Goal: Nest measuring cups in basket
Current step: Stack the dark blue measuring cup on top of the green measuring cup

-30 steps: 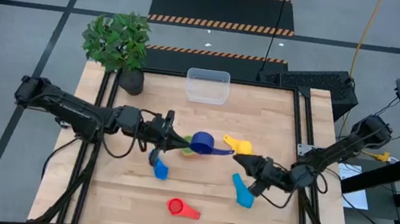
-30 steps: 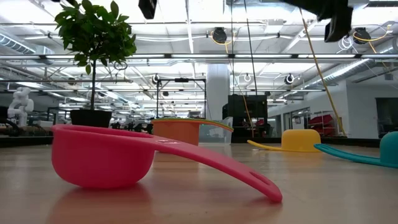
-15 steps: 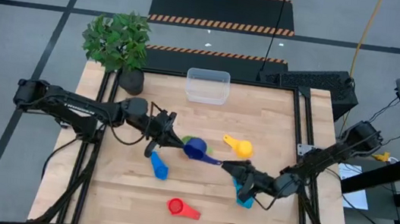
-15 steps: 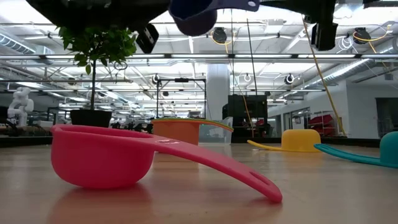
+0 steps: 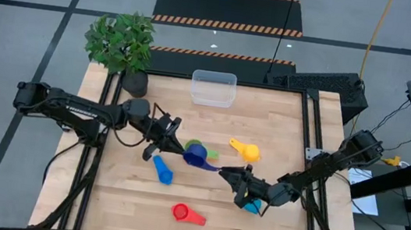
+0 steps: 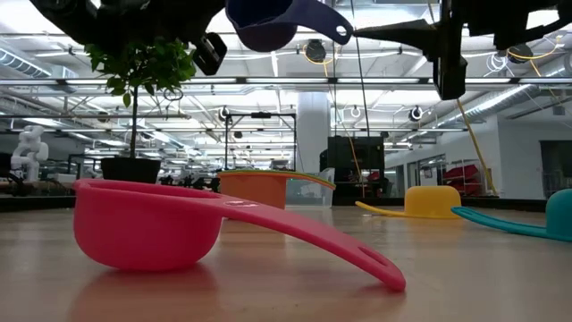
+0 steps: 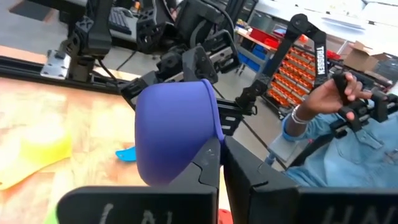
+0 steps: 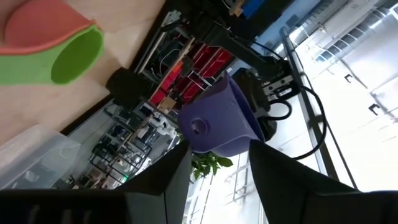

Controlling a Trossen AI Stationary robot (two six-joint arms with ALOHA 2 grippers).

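The wooden tabletop (image 5: 124, 199) has a red cup (image 5: 181, 212) nearest the front edge. Past it, the left gripper (image 5: 179, 148) holds a dark blue cup (image 5: 197, 156) up in the air, fingers clamped on it. The right gripper (image 5: 223, 173) reaches for its handle, fingers apart. The clear basket (image 5: 213, 88) sits at the far edge

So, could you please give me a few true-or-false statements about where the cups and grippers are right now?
1. The left gripper holds the dark blue cup above the table. True.
2. The basket already contains a cup. False: it holds none.
3. The red cup lies on the table. True.
4. The yellow cup is in the right gripper. False: it lies free on the table.
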